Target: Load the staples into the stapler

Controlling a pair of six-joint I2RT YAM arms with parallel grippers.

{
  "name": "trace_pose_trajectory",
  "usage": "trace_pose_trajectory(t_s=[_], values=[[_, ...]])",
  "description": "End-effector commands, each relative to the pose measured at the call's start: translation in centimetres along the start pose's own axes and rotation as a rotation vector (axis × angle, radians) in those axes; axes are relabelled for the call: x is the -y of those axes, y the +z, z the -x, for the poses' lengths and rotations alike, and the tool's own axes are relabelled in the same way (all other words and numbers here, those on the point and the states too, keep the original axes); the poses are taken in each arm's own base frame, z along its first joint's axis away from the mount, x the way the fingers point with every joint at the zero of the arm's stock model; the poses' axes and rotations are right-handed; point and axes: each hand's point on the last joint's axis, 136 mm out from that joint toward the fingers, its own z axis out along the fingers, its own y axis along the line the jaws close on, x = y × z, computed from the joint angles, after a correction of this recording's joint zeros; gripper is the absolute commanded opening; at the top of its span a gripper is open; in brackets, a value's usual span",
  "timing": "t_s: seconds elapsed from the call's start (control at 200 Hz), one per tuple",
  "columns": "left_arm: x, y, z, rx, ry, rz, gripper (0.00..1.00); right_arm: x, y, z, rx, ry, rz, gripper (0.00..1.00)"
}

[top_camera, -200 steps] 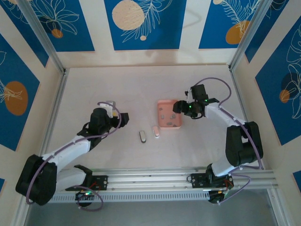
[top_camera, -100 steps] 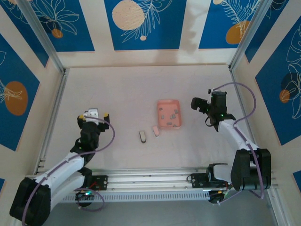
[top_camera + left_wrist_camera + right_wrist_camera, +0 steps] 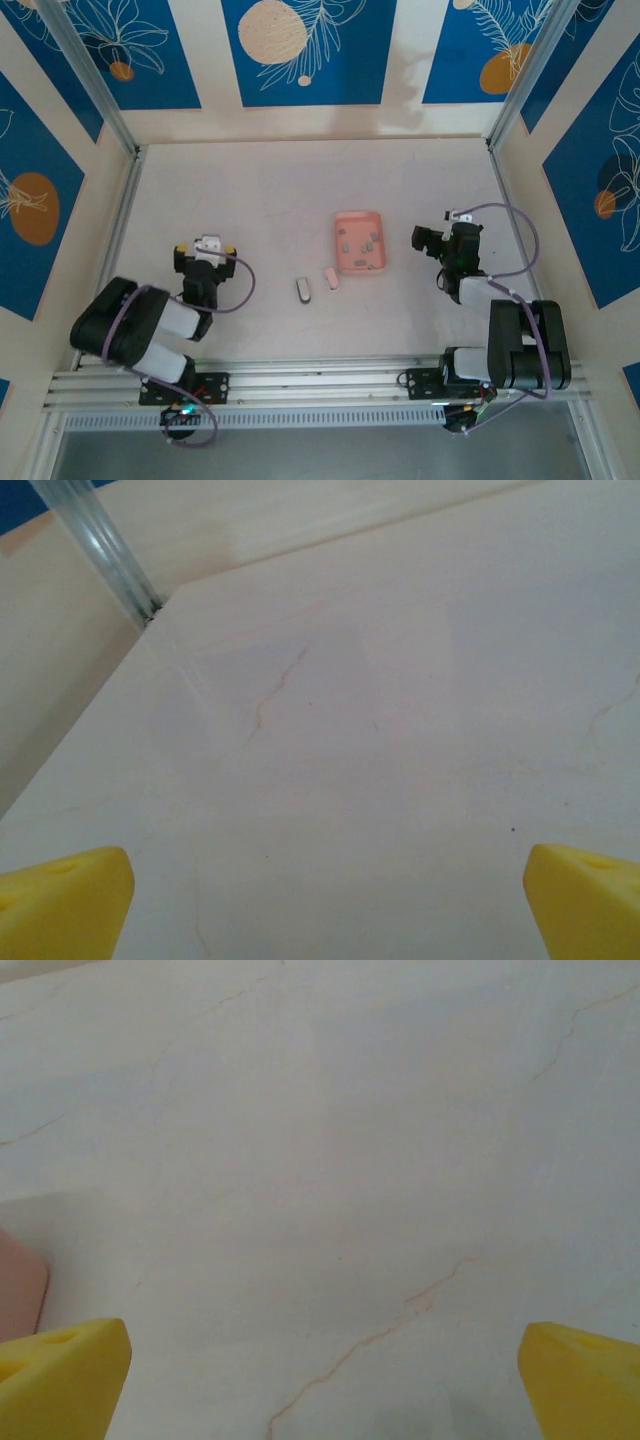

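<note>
The shallow pink tray lies right of the table's middle, with several tiny grey staples scattered inside it. In front of the tray's left corner lie two small pieces of the stapler: a pale pink one and a grey one. My left gripper sits low at the near left, well away from them, open over bare table. My right gripper rests just right of the tray, open with nothing between its yellow fingertips. A corner of the tray shows at the right wrist view's left edge.
Both arms are folded back close to their bases by the metal rail at the near edge. Patterned blue and cream walls enclose the table on three sides, with a grey metal post in the far left corner.
Both arms have pulled back from the table's middle toward their bases and folded low. The right gripper left the tray. Both pairs of jaws have opened wide.
</note>
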Motion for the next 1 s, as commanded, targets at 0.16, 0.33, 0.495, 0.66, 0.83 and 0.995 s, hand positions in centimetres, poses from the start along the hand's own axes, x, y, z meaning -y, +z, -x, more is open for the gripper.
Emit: trace_pose_trajectory(t_s=[0.16, 0.33, 0.495, 0.66, 0.83, 0.995], values=[[0.3, 2.1, 3.6, 0.14, -0.054, -0.073, 1.0, -3.8, -0.7, 3.2, 0.175, -0.076, 0.213, 0.99], [-1.2, 4.7, 2.5, -0.026, -0.124, -0.038, 1.0, -4.9, 2.6, 1.8, 0.131, -0.098, 0.249, 0.99], [-1.5, 4.9, 2.4, -0.03, -0.136, -0.039, 1.0, -5.3, 2.6, 1.5, 0.105, -0.118, 0.26, 0.99], [-1.5, 4.9, 2.4, -0.031, -0.136, -0.04, 1.0, -5.3, 2.6, 1.4, 0.1, -0.116, 0.26, 0.99], [-1.5, 4.9, 2.5, -0.029, -0.137, -0.039, 1.0, -5.2, 2.6, 1.4, 0.099, -0.112, 0.262, 0.99], [-1.6, 4.9, 2.4, -0.03, -0.137, -0.037, 1.0, -5.2, 2.6, 1.4, 0.099, -0.112, 0.263, 0.99]])
